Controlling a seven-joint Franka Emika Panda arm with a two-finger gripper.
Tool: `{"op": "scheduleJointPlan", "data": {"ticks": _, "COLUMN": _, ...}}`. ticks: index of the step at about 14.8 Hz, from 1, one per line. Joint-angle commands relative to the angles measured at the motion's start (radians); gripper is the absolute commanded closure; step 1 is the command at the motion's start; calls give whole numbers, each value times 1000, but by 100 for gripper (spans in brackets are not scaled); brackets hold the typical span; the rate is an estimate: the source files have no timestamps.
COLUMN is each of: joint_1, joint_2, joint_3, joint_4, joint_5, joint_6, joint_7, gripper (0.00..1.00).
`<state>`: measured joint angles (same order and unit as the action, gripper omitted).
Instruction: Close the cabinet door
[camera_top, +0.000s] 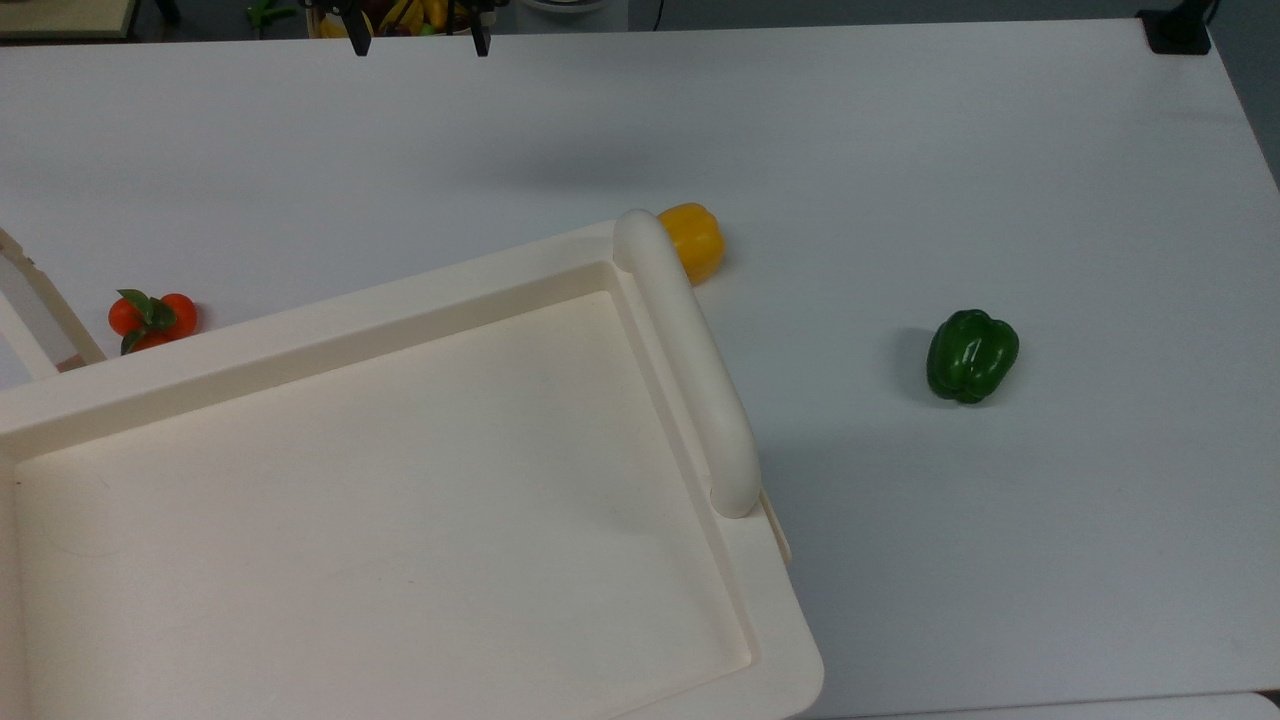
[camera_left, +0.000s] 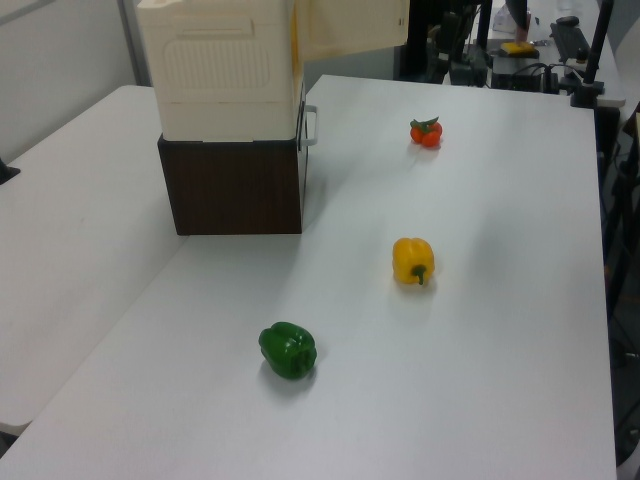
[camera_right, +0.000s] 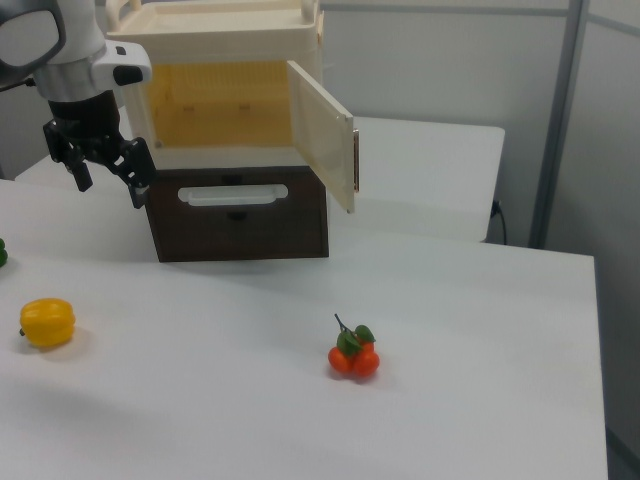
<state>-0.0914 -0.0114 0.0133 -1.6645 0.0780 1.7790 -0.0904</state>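
The cabinet door (camera_right: 323, 133) is a thin cream panel standing swung open toward the right view's right, leaving the yellowish inside of the cabinet (camera_right: 215, 115) exposed. The door also appears at the top view's far left (camera_top: 40, 305) and at the upper edge of the left view (camera_left: 350, 25). My gripper (camera_right: 108, 182) hangs open with nothing between its fingers, just off the cabinet's front corner on the right view's left, well apart from the door. Its two black fingertips (camera_top: 358, 42) poke in at the upper edge of the top view.
A yellow pepper (camera_top: 692, 240) lies by the cabinet's tube bar (camera_top: 685, 350). A green pepper (camera_top: 970, 355) sits on the white table (camera_top: 1000, 180) further to the top view's right. Small tomatoes (camera_right: 352, 357) lie in front of the open door. A dark drawer base (camera_right: 240, 215) sits under the cabinet.
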Motion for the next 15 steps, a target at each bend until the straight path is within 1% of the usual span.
{"op": "scheduleJointPlan", "data": {"ticks": 1, "joint_1": 4, "joint_2": -18, "joint_3": -4, "joint_4": -11, "joint_5": 3, "joint_6": -10, "joint_7": -6, "gripper": 0}}
{"op": "scheduleJointPlan", "data": {"ticks": 3, "joint_1": 1, "joint_2": -16, "joint_3": -4, "joint_4": -9, "joint_5": 3, "joint_6": -7, "joint_7": -14, "gripper": 0}}
{"op": "scheduleJointPlan", "data": {"ticks": 4, "joint_1": 1, "joint_2": -16, "joint_3": -4, "joint_4": -9, "joint_5": 3, "joint_6": -3, "joint_7": -6, "gripper": 12}}
{"op": "scheduleJointPlan", "data": {"ticks": 5, "joint_1": 2, "joint_2": -15, "joint_3": -4, "joint_4": -9, "joint_5": 3, "joint_6": -1, "joint_7": -9, "gripper": 34}}
{"op": "scheduleJointPlan", "data": {"ticks": 7, "joint_1": 2, "joint_2": -16, "joint_3": -4, "joint_4": -3, "joint_5": 17, "joint_6": -1, "joint_7": -5, "gripper": 86}}
{"op": "scheduleJointPlan", "data": {"ticks": 8, "joint_1": 2, "joint_2": -18, "joint_3": -4, "joint_4": -3, "joint_5": 19, "joint_6": -3, "joint_7": -3, "gripper": 100}}
{"op": "scheduleJointPlan", "data": {"ticks": 13, "joint_1": -8, "joint_2": -19, "joint_3": -6, "joint_4": -3, "joint_5": 23, "joint_6": -3, "joint_7": -2, "gripper": 100}}
{"op": "scheduleJointPlan", "data": {"ticks": 14, "joint_1": -19, "joint_2": -21, "joint_3": -18, "joint_4": -3, "joint_5": 23, "joint_6": 0, "joint_7": -2, "gripper": 100}}
{"op": "scheduleJointPlan", "data": {"ticks": 15, "joint_1": -40, "joint_2": -19, "joint_3": -41, "joint_4": 0, "joint_5": 22, "joint_6": 29, "joint_7": 23, "gripper": 100}}
